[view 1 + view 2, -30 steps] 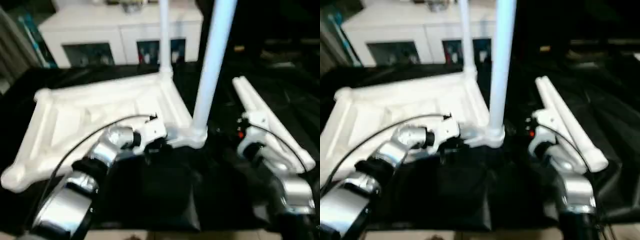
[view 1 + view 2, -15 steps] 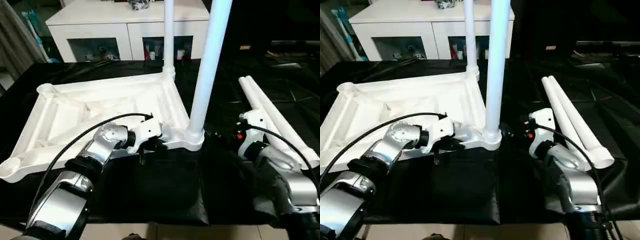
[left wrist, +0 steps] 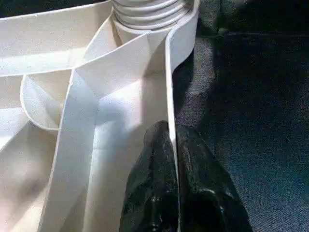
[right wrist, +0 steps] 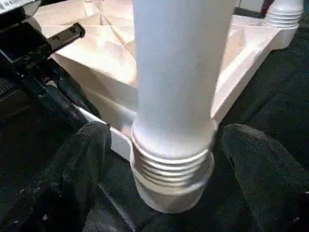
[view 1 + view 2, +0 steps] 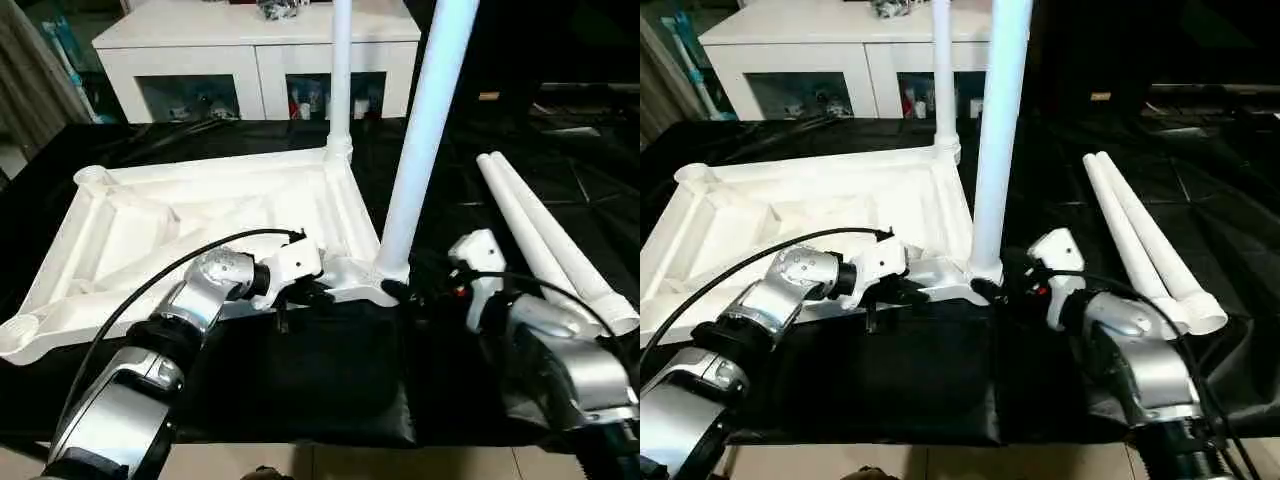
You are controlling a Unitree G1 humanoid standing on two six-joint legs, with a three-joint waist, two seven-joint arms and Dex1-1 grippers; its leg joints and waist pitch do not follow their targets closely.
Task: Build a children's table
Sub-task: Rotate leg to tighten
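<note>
The upturned table top (image 5: 200,225) is laid on a black cloth (image 5: 330,380). Two legs (image 5: 425,140) are stood in its right-edge corner sockets; two more (image 5: 545,235) are left loose beside it. Its near rim is pinched by the closed left gripper (image 3: 173,145). The near leg's base is straddled by the open right gripper (image 4: 164,145).

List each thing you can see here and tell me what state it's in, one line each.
Table top: upside down on the black cloth, ribs facing up.
Near leg: upright in its corner socket.
Far leg: upright in its corner socket.
Two spare legs: lying loose side by side.
Left gripper: shut on the table top's rim.
Right gripper: open, fingers either side of the near leg's base.
</note>
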